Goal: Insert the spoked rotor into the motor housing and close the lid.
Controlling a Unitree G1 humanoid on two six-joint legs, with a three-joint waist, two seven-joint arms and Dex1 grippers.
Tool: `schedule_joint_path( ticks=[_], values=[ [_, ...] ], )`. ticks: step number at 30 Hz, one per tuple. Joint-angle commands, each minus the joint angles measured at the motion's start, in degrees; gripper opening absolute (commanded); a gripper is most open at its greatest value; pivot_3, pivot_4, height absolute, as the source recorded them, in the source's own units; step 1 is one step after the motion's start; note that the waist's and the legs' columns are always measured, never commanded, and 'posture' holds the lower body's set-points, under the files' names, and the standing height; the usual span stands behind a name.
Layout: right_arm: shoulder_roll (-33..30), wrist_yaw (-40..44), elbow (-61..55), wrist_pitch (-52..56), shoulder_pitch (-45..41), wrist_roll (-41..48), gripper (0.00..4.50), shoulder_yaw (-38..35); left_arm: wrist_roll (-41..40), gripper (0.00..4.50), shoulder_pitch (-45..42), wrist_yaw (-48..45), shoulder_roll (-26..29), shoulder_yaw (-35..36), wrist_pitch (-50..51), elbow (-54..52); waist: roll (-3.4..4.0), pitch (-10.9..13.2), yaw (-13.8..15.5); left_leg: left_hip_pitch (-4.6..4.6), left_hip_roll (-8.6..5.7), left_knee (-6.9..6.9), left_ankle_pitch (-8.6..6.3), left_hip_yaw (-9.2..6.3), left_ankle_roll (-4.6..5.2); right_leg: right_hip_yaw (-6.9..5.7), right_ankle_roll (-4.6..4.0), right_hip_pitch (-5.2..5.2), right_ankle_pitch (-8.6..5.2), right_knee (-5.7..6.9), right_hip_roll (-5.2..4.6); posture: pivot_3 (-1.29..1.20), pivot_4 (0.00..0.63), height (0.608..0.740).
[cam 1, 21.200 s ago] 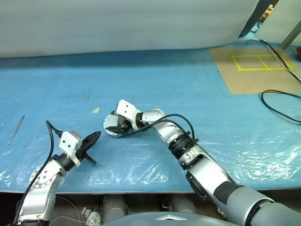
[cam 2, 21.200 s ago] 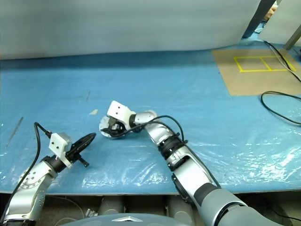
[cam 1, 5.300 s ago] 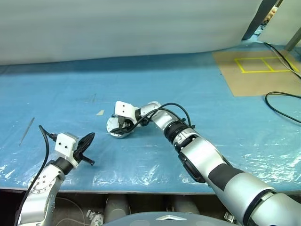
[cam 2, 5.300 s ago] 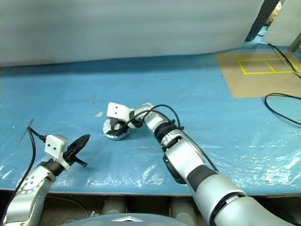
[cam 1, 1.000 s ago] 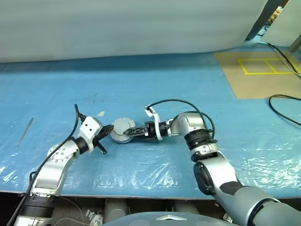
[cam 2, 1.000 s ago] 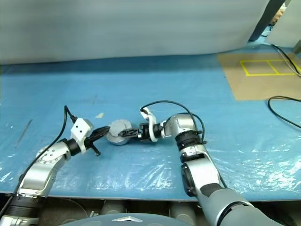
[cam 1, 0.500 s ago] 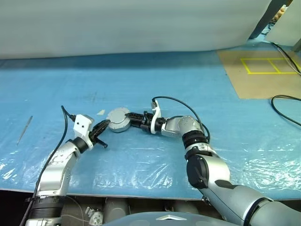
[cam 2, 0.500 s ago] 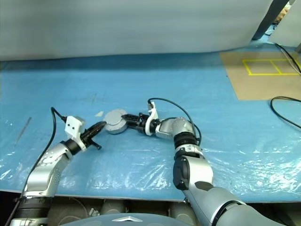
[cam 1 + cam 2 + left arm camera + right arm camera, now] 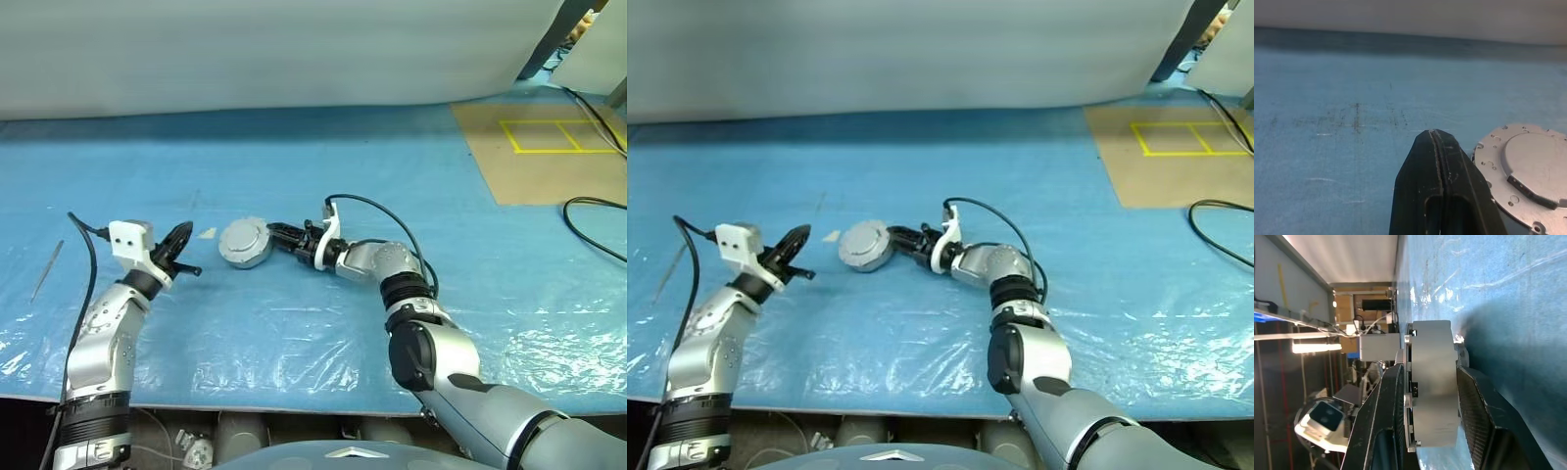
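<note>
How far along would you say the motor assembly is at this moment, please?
Done: the motor housing looks closed, its lid seated flat on top; no spoked rotor lies loose on the blue sheet, so it is presumably inside. In hand: the right end effector straddles the housing's rim, fingers on either side. The left end effector is shut, apart. Left: releasing the housing.

Right tool (image 9: 902, 238) at motor housing (image 9: 862, 246); left tool (image 9: 794, 242) apart.

**Blue-covered desk and what lies on it**

The desk (image 9: 294, 166) wears blue sheeting under clear plastic. The motor housing (image 9: 245, 242) sits near its middle, a small pale scrap (image 9: 208, 233) just beside. A thin rod (image 9: 46, 270) lies by the left edge; brown board (image 9: 549, 147) at the far right corner.
</note>
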Motion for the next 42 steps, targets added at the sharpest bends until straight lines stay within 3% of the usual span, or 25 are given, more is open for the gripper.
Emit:
schedule_joint_path(
  ticks=[1, 23, 42],
  values=[
    [2.8, 2.0, -2.0, 1.0, -3.1, 4.0, 1.19, -0.4, -1.4, 0.0, 0.7, 0.1, -0.2, 0.4, 0.8, -1.8, -0.17, 0.1, 0.0, -0.03, 0.0, 0.0, 0.0, 0.0, 0.0, 0.0, 0.0, -0.01, 0.0, 0.0, 0.0, 0.0, 0.15, 0.74],
    [1.0, -1.3, 1.9, -4.8, -0.8, -5.5, 1.19, 11.0, 1.8, 0.0, -0.4, -3.2, 0.3, -5.6, -0.4, -2.2, -0.43, 0.3, -0.1, 0.15, 0.02, 0.3, 0.0, -0.03, 0.0, 0.03, -0.25, 0.18, -0.14, 0.56, -0.02, 0.0, 0.15, 0.74],
    [4.8, -6.2, 12.6, -10.5, -3.9, -6.5, 1.19, 10.4, 5.9, 0.0, -2.7, -3.9, 0.5, -8.8, -1.7, 0.7, -0.19, 0.2, -0.4, 0.81, -0.01, 0.27, -0.01, 0.06, 0.01, 0.27, -0.3, 0.59, -0.17, 0.65, -0.02, 0.0, 0.15, 0.74]
  ],
)
